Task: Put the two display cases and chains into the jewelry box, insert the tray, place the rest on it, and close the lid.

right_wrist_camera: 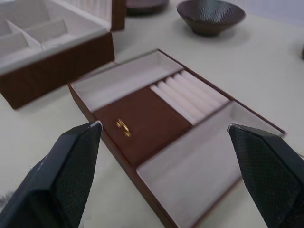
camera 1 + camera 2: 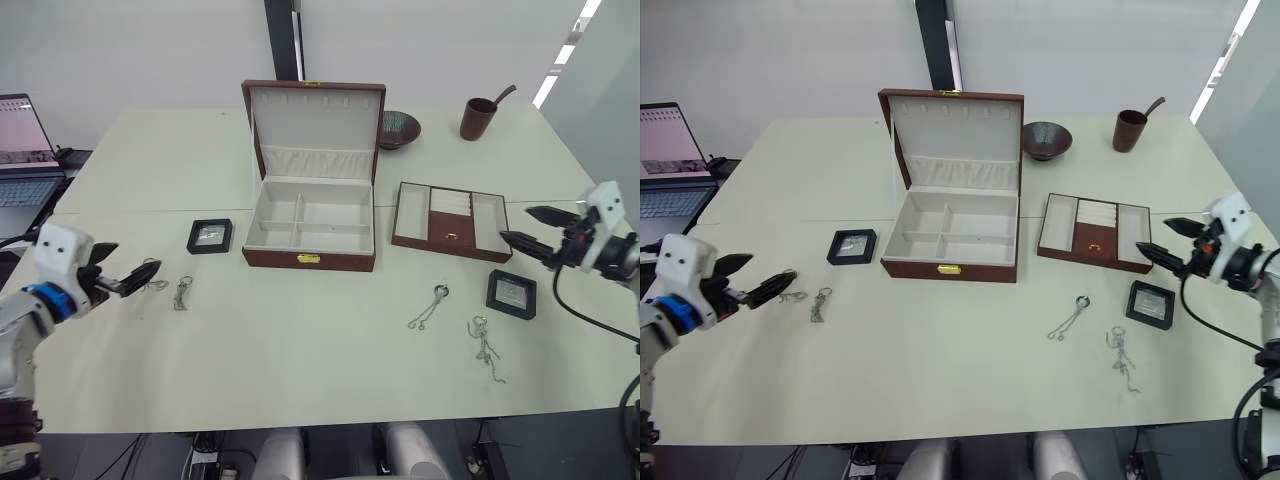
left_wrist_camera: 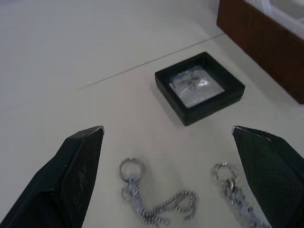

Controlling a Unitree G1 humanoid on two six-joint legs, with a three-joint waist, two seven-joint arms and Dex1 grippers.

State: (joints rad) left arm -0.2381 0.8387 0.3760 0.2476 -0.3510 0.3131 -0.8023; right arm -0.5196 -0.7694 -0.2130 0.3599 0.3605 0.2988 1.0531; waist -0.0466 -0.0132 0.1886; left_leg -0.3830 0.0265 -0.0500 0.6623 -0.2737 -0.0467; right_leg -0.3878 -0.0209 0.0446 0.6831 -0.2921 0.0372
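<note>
Jewelry box (image 2: 309,220) sits upper centre of the head view on the table (image 2: 300,350), lid up, compartments bare. Tray (image 2: 451,222) lies just right of it, flat on the table, a small gold ring (image 1: 123,127) on its brown middle panel.

Left display case (image 2: 210,236) is left of the box, near it but apart. Right display case (image 2: 511,293) is at right of frame, below the tray's right end.

Four chains on the table: two at left (image 2: 154,285) (image 2: 181,293), below the left display case; two at lower right (image 2: 428,307) (image 2: 485,345), left of the right display case.

Left gripper (image 2: 127,279) is at the left edge, mid-height, fingers spread, holding nothing. Its tips point at the leftmost chain, seem just short of it; contact unclear. Left wrist view has both left chains lying between the spread fingers, display case beyond.

Right gripper (image 2: 532,227) is at the right edge, fingers spread, empty, off the tray's right end. Right wrist view looks along its fingers at the tray.

Upper right of the table: dark bowl (image 2: 399,128) and brown cup (image 2: 479,117) with a spoon in it. Laptop (image 2: 24,150) at far left edge.
</note>
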